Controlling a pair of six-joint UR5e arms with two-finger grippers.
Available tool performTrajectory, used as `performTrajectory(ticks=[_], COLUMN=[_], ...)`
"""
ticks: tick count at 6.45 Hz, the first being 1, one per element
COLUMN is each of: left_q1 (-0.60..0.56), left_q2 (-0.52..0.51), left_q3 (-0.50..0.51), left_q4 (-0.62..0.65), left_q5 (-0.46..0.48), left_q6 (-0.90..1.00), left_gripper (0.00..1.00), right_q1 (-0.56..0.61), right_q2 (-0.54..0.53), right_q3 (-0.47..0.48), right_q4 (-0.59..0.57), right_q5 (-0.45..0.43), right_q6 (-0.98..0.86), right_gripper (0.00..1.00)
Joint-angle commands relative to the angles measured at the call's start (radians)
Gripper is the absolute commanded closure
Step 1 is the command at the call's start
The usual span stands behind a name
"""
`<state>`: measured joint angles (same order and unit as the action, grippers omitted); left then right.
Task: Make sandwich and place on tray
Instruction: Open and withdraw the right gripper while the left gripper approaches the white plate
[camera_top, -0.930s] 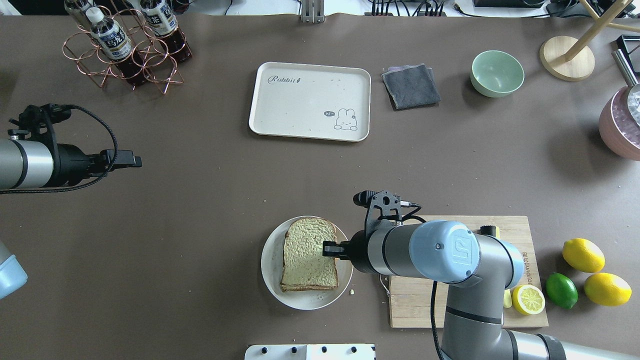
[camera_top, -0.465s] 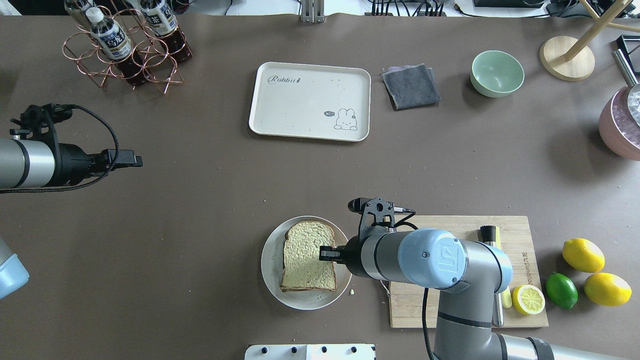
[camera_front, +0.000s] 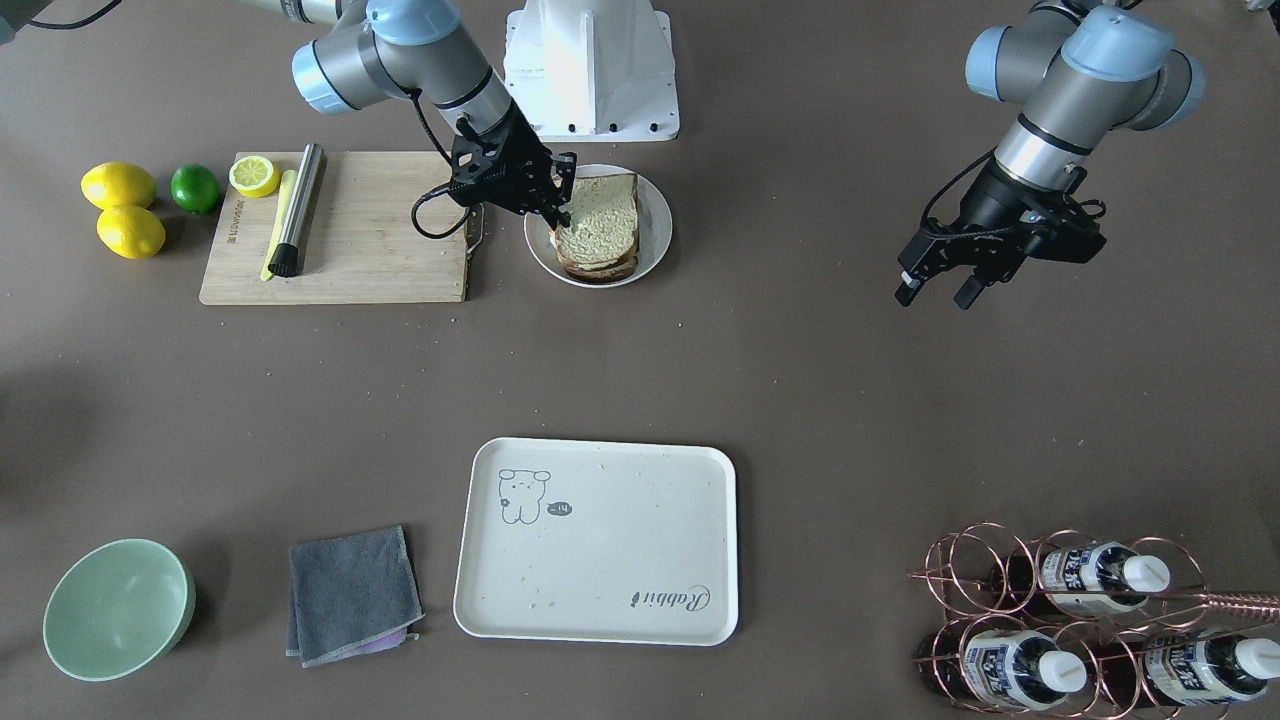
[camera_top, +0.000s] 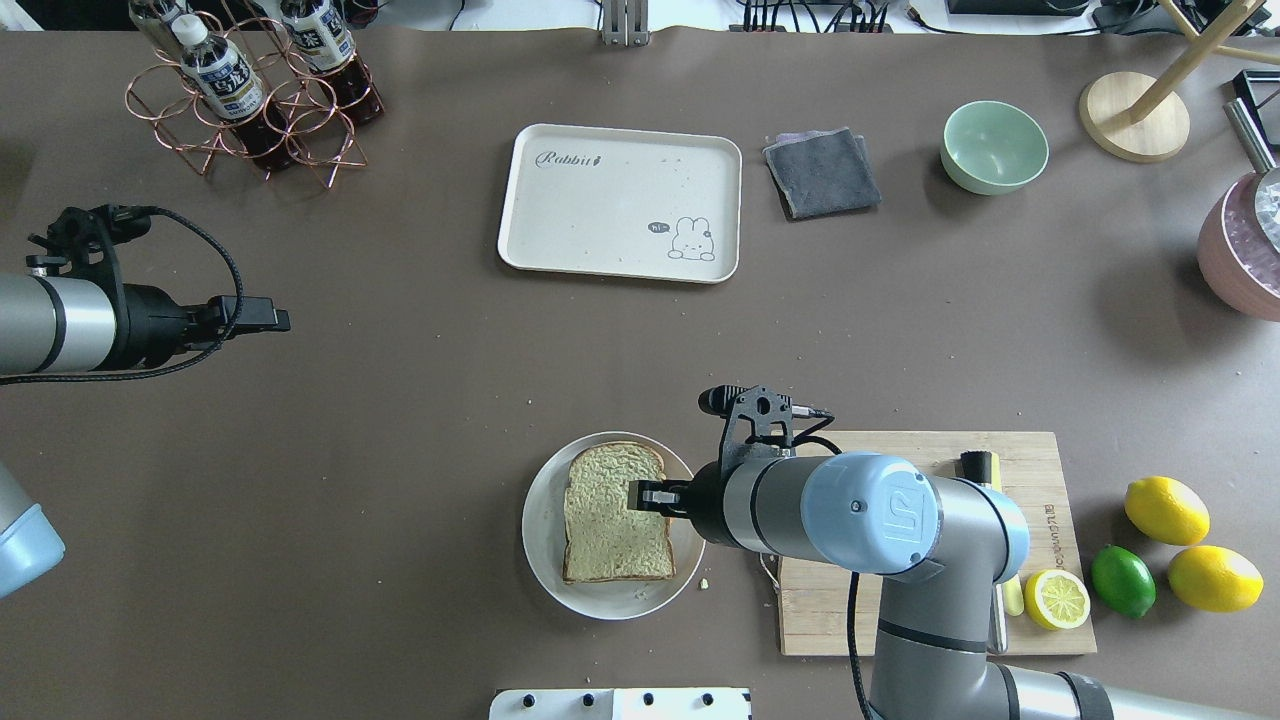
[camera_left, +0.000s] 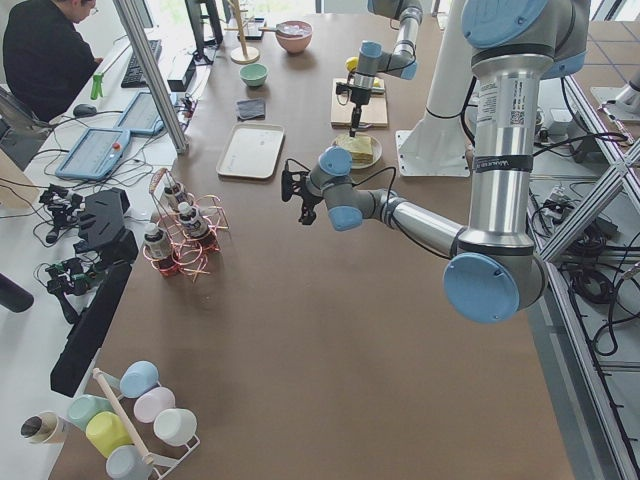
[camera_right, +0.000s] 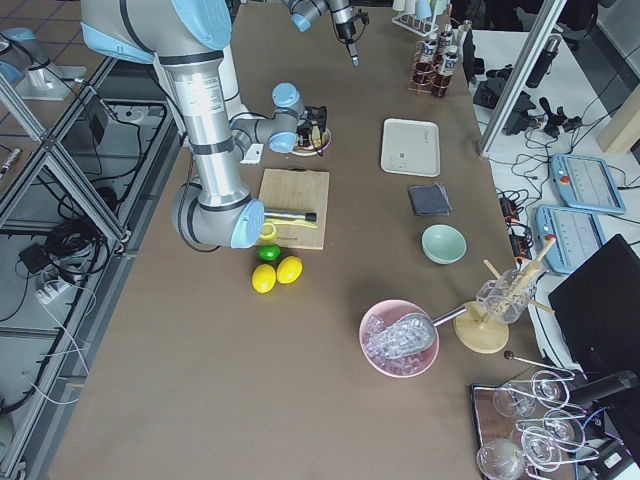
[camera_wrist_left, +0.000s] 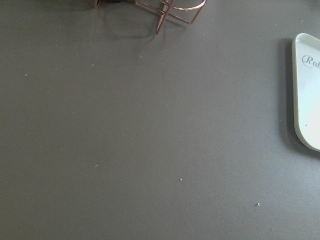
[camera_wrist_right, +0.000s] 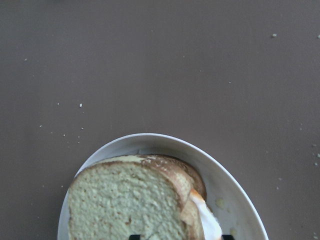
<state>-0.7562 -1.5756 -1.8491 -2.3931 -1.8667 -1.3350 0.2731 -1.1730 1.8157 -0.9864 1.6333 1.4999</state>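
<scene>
The sandwich (camera_top: 605, 510) lies on a round white plate (camera_top: 545, 560) near the table's front: a plain slice of bread on top, and a bit of white egg showing at its side (camera_wrist_right: 207, 220). My right gripper (camera_top: 640, 495) reaches over the sandwich's right edge. In the right wrist view its two fingertips (camera_wrist_right: 134, 236) stand apart at the bottom edge with bread between them, so it is open. The cream-white tray (camera_top: 620, 200) sits bare further back. My left gripper (camera_front: 930, 290) hangs open over bare table at the left, far from both.
A wooden cutting board (camera_top: 830, 600) with a steel-handled tool and a lemon half (camera_top: 1057, 598) lies right of the plate, under my right arm. Lemons and a lime (camera_top: 1122, 580) sit beyond it. Grey cloth (camera_top: 822, 172), green bowl (camera_top: 994, 147), bottle rack (camera_top: 250, 100) at the back.
The top slice has settled lower and flatter onto the plate. My right gripper has barely moved, still over the sandwich's edge. The left arm shifted only slightly.
</scene>
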Motion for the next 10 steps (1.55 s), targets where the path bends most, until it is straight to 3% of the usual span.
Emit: performTrajectory(ticks=[1, 3, 6, 7, 8, 9, 10], left_q1=[0.0, 0.038, 0.318, 0.384, 0.437, 0.477, 0.492], left_q2=[-0.007, -0.047, -0.141, -0.183, -0.281, -0.361, -0.376], left_q3=[-0.001, -0.016, -0.03, -0.032, -0.033, -0.035, -0.032], left_q4=[0.0, -0.003, 0.006, 0.049, 0.177, 0.315, 0.352], left_q5=[-0.002, 0.004, 0.274, 0.337, 0.398, 0.431, 0.432], left_q6=[-0.003, -0.118, -0.275, -0.292, -0.328, -0.364, -0.365], left_gripper=[0.03, 0.03, 0.03, 0.03, 0.03, 0.03, 0.03], right_q1=[0.038, 0.182, 0.372, 0.392, 0.406, 0.423, 0.429], right_q2=[-0.002, -0.011, -0.083, -0.094, -0.109, -0.111, -0.109], right_q3=[0.054, 0.076, 0.123, 0.122, 0.119, 0.107, 0.09], right_q4=[-0.011, -0.009, -0.008, -0.006, -0.005, -0.003, 0.002], right_q5=[0.023, 0.199, 0.38, 0.375, 0.367, 0.367, 0.365], right_q6=[0.0, 0.0, -0.001, 0.0, 0.002, 0.0, 0.002], right_gripper=[0.0, 0.0, 0.0, 0.0, 0.0, 0.0, 0.0])
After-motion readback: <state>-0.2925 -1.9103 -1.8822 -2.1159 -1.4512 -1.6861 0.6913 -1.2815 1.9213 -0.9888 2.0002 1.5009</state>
